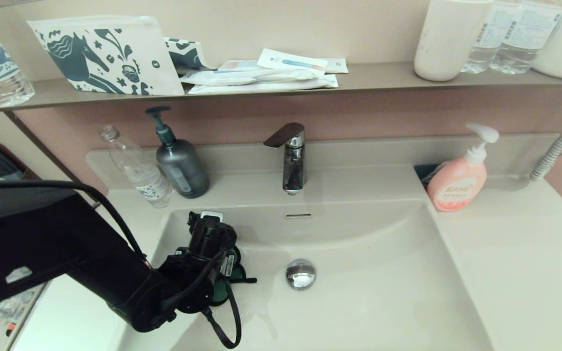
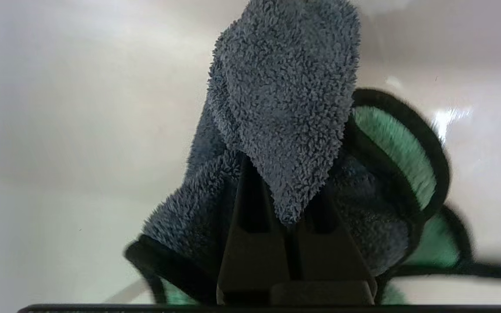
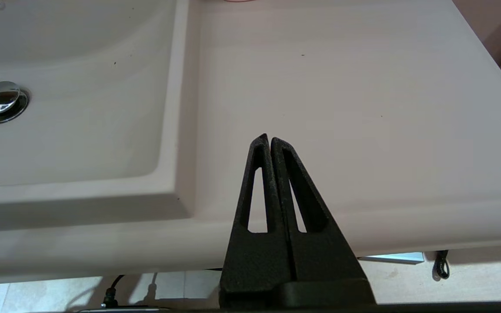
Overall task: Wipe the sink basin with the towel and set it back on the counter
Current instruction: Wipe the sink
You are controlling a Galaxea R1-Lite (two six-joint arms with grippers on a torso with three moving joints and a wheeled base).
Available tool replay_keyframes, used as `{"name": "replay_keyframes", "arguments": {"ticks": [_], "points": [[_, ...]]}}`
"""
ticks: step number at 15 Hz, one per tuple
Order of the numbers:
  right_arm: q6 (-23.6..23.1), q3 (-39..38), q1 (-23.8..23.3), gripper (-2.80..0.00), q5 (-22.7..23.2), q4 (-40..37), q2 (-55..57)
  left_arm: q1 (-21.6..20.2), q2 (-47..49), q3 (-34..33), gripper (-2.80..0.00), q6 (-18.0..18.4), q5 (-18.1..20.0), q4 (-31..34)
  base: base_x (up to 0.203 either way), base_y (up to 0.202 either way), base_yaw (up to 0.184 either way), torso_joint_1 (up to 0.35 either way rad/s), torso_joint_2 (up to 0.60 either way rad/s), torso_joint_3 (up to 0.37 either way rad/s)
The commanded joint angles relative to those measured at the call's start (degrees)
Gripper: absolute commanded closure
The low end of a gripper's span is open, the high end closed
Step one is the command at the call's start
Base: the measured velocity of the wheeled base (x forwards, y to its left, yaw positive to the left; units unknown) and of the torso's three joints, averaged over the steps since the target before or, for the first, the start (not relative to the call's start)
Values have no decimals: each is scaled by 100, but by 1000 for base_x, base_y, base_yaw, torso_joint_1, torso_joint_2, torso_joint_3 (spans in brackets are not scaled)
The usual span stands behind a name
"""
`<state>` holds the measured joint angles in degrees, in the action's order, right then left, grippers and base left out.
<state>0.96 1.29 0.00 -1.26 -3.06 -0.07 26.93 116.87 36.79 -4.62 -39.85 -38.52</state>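
Note:
The off-white sink basin (image 1: 369, 292) has a chrome drain plug (image 1: 300, 273) and an overflow slot (image 1: 297, 215). My left gripper (image 1: 222, 275) is down in the basin's left part, left of the plug, shut on the towel (image 1: 237, 274). In the left wrist view the charcoal towel (image 2: 283, 108) bunches over the left gripper (image 2: 283, 182), hiding the tips, its green face (image 2: 396, 143) against the glossy basin. My right gripper (image 3: 268, 138) is out of the head view; it hovers shut and empty above the front edge of the counter (image 3: 342, 87), right of the basin (image 3: 81, 121).
A chrome faucet (image 1: 291, 156) stands behind the basin. A dark pump bottle (image 1: 181, 165) and a clear plastic bottle (image 1: 137, 168) stand at the back left. A pink soap dispenser (image 1: 459, 183) is on the counter (image 1: 515, 253) at right. The wall shelf (image 1: 369, 78) holds pouches and cups.

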Motion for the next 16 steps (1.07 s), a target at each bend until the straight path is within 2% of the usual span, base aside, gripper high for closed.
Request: {"name": "replay_keyframes", "arguments": {"ticks": [1, 4, 9, 13, 16], "points": [[0, 3, 0, 0, 0, -8, 7, -242, -144, -165, 0, 234, 80, 35, 0, 0, 0, 0, 0, 0], [0, 3, 0, 0, 3, -2, 7, -568, -364, -199, 0, 714, 210, 38, 0, 0, 0, 0, 0, 0], [0, 2, 0, 0, 3, -3, 7, -890, -567, 87, 0, 1116, 302, 29, 0, 0, 0, 0, 0, 0], [0, 0, 0, 0, 0, -5, 7, -1220, -816, 257, 0, 1703, 486, 31, 0, 0, 0, 0, 0, 0], [0, 3, 0, 0, -5, -2, 7, -1462, -1001, 312, 0, 1986, 607, 46, 0, 0, 0, 0, 0, 0]]}}
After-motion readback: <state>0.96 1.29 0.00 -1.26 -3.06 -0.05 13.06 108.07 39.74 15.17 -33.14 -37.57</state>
